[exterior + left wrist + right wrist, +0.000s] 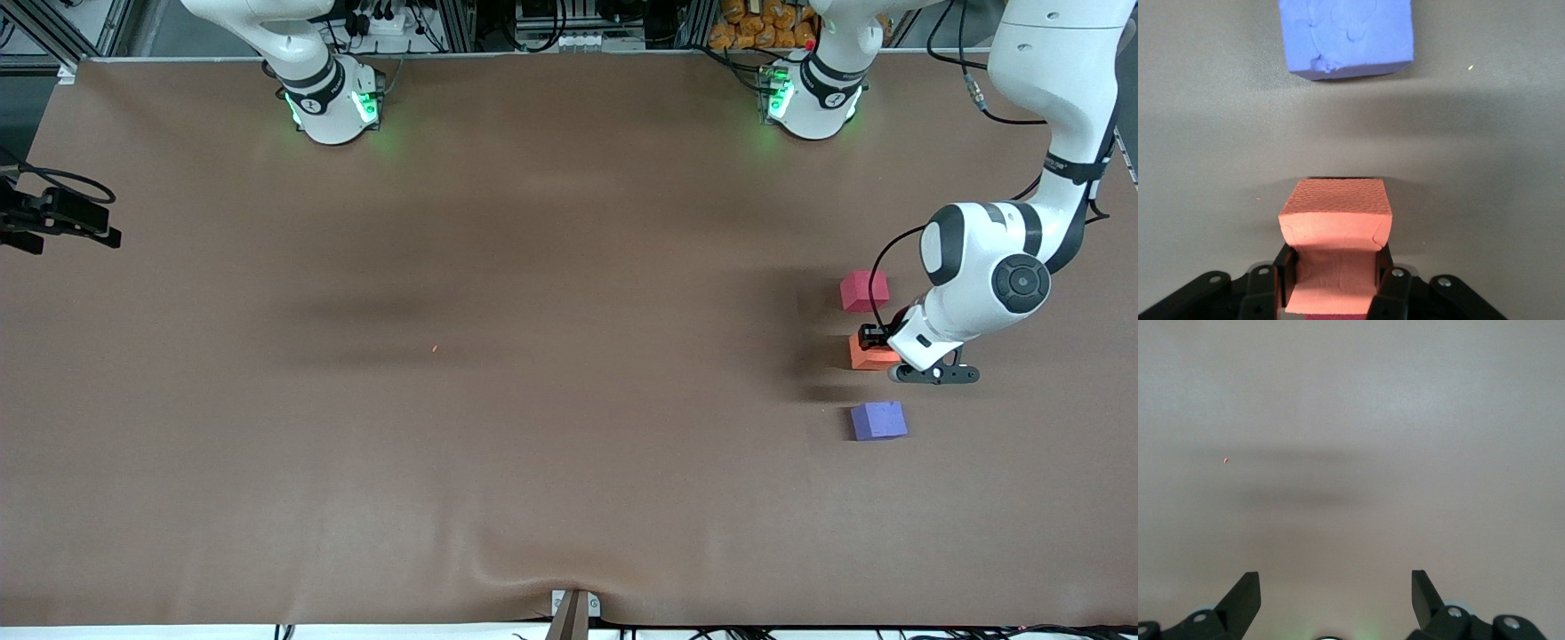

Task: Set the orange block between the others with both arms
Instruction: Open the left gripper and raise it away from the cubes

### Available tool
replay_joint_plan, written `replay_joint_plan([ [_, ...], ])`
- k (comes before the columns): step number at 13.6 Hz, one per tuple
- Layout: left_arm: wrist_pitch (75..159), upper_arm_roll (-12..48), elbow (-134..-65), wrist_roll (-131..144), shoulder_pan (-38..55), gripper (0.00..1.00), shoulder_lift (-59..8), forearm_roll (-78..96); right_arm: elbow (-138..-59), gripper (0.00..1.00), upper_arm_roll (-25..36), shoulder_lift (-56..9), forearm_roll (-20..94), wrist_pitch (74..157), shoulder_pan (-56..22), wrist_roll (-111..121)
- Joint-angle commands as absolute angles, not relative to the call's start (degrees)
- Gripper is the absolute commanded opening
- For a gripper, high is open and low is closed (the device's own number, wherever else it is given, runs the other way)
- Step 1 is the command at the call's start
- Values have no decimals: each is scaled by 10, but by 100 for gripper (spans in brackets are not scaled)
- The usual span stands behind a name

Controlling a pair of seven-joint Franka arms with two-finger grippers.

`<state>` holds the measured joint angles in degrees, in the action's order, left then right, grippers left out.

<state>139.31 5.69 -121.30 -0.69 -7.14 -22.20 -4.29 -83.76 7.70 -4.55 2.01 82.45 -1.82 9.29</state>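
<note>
My left gripper point(876, 342) is shut on the orange block point(869, 356), low at the table near the left arm's end. In the left wrist view the jaws of the left gripper point(1335, 273) squeeze the orange block point(1336, 213) on both sides. The block lies between the others. The pinkish-red cube point(864, 291) is farther from the front camera and the purple-blue cube point(878, 420) is nearer. The purple-blue cube point(1346, 37) stands apart from the orange one. My right gripper point(1335, 587) is open and empty, high over bare table.
A brown cover point(533, 444) spans the table, with a wrinkle near its front edge by a metal bracket point(573, 609). A black device with a cable point(62, 218) sits at the right arm's end. A tiny orange speck point(435, 348) lies mid-table.
</note>
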Motion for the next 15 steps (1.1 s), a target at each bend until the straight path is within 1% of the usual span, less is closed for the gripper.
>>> replay_joint_plan([
  [1,1404,67,-1209,-3,-83,100,-228,-51,-842,100,70,-40,16,823,-10,97],
  [3,1404,67,-1193,2,-79,100,-228,-48,-843,100,70,-41,17,822,-11,96],
  [5,1391,69,-1168,20,-80,100,-201,-47,-842,100,70,-43,16,823,-11,95],
  [8,1298,76,-1116,33,-76,100,-119,-47,-842,100,70,-44,16,822,-11,94],
  [9,1265,85,-1086,44,-76,100,-101,-47,-842,100,70,-44,17,820,-11,93],
  [10,1204,88,-1045,43,-76,100,-89,-47,-841,100,70,-44,18,814,-11,92],
  [13,952,117,-874,44,-76,100,-85,-47,-834,100,69,-43,17,794,-11,91],
  [14,893,123,-848,43,-76,100,-81,-46,-831,100,70,-42,16,786,-11,91],
  [15,878,126,-845,44,-77,100,-60,-45,-830,100,70,-42,16,784,-11,91],
])
